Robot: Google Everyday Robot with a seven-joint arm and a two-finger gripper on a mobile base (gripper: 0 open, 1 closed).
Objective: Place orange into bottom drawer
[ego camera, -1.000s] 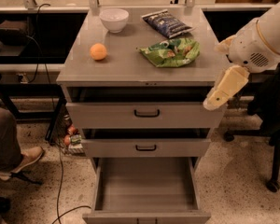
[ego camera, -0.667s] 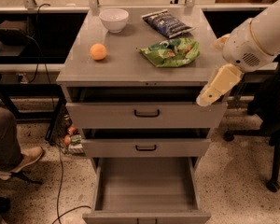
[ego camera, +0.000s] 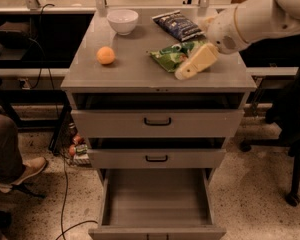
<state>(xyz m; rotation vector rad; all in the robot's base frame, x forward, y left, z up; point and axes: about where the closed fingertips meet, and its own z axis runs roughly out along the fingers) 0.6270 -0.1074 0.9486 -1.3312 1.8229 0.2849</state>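
**Orange on cabinet top, bottom drawer open, gripper over right half of top**

At the far left we record a person's leg and shoe [ego camera: 20, 168] on the speckled floor. A dark cable [ego camera: 65, 196] runs down past the cabinet's left side. Small reddish items [ego camera: 76, 145] lie on the floor by the cabinet's left lower corner.

On the grey cabinet top [ego camera: 135, 76], the orange [ego camera: 106, 55] sits on the left half, inside the left edge and back from the front edge, with bare surface on every side. The white bowl [ego camera: 122, 20] stands behind it near the rear edge, well apart.

In the centre column, the top drawer [ego camera: 157, 123] and middle drawer [ego camera: 156, 158] each show a dark gap above their fronts. Below them, the bottom drawer [ego camera: 155, 201] is pulled out toward the camera. Its flat floor shows between the two side walls, open from above.

Right of centre on the top, a dark chip bag [ego camera: 178, 25] lies toward the rear and a green bag [ego camera: 171, 57] lies in front of it. The gripper [ego camera: 182, 74] hangs at the green bag's right end, near the front edge and well apart from the orange. We cannot tell whether it touches the bag, but it stands wide open. The white arm [ego camera: 255, 19] comes in from the upper right. A chair base [ego camera: 292, 184] stands on the floor at far right.
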